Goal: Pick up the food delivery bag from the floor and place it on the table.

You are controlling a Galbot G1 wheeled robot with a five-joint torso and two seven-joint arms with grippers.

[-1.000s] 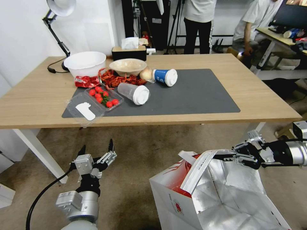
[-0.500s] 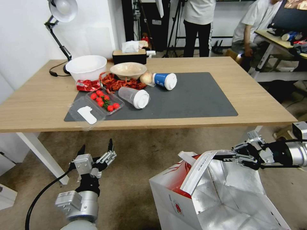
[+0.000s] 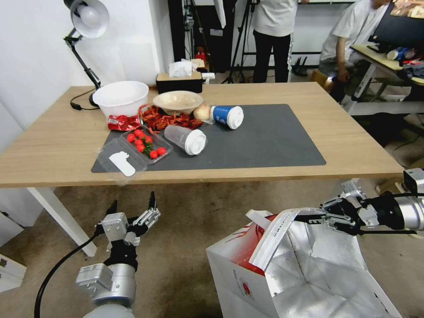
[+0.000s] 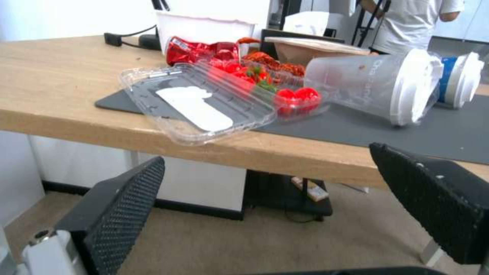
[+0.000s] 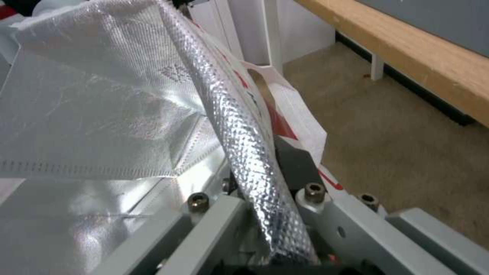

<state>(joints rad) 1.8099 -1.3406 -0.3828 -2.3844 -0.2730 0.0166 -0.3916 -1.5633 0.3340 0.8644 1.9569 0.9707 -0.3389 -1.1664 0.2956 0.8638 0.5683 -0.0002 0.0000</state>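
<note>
The right tool (image 3: 309, 217) is clamped on the top rim of the food delivery bag (image 3: 291, 269), below the counter's (image 3: 353, 132) front edge; the left tool (image 3: 132, 208) hangs released beside it.

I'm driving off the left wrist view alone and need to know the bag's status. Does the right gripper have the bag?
Observer: Yes, the right gripper is shut on the food delivery bag's foil rim.
Operator: Is anything inside it?
Observer: The silver lining looks bare as far as the head view shows.
Operator: Where's my left gripper?
Observer: The left gripper is open, low in front of the table, beside the bag.
</note>
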